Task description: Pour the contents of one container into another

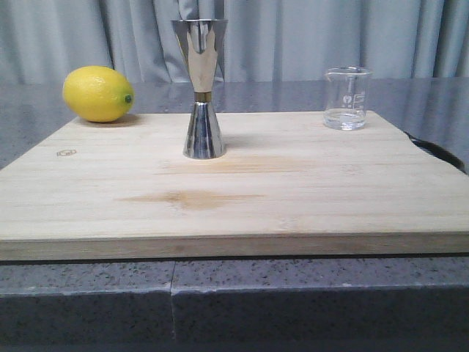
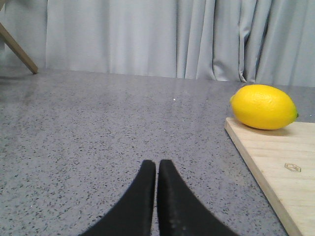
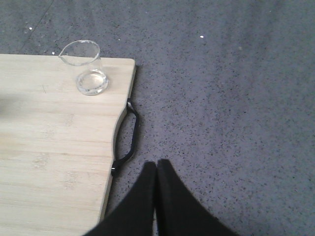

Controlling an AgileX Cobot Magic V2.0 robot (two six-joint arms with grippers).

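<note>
Beaker stands on the cutting board's far corner, well apart from the right jaws, pressed together; left jaws likewise pressed together.

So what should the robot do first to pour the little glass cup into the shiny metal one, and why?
Probably open the right gripper and move it toward the small clear glass beaker. Both grippers are shut and hold nothing, and the right one sits off the wooden board's edge on the beaker's side. The tall steel hourglass jigger stands upright mid-board, waiting.
</note>
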